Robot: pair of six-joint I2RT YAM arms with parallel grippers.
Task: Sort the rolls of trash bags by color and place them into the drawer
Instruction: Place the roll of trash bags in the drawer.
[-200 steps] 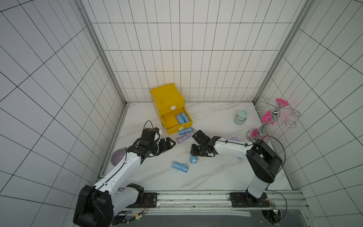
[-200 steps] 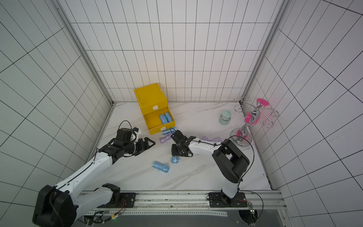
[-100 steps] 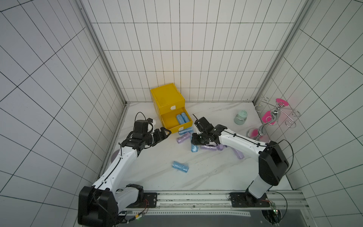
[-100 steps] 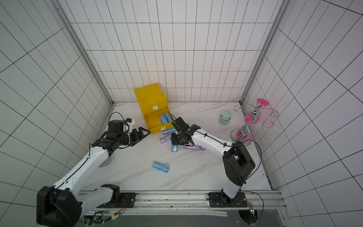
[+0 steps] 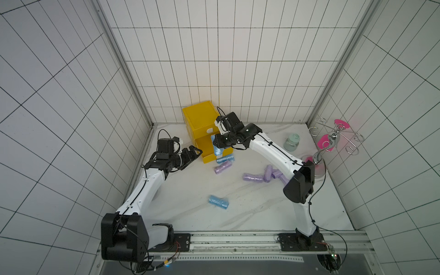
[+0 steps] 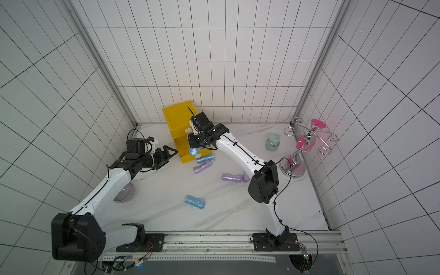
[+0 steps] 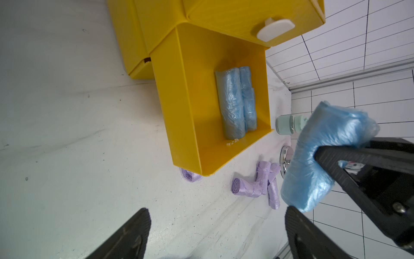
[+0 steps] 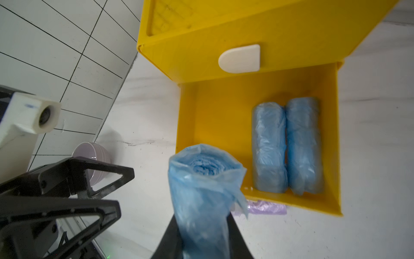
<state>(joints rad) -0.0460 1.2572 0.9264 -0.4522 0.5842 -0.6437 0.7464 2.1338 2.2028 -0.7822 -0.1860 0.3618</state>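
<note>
In the right wrist view my right gripper (image 8: 202, 226) is shut on a light blue roll of trash bags (image 8: 201, 190), held just above the front edge of the open yellow drawer (image 8: 215, 107). Two blue rolls (image 8: 286, 145) lie side by side in that drawer. In both top views the held roll (image 5: 216, 148) (image 6: 194, 150) hangs at the drawer's front. My left gripper (image 5: 196, 152) (image 7: 217, 212) stands open and empty, just left of the drawer. On the table lie one blue roll (image 5: 218, 202), another blue roll (image 5: 225, 159) by the drawer, and lilac rolls (image 5: 222, 167) (image 5: 253, 177).
The yellow drawer unit (image 5: 200, 123) stands against the back wall. A pale green jar (image 5: 291, 142) and a chrome stand with pink parts (image 5: 331, 140) are at the back right. A lilac bowl (image 6: 123, 191) sits under my left arm by the left wall.
My right gripper lifted the blue roll from mid-table and carried it back to the drawer. My left arm swung back toward the drawer's left side, still open.
</note>
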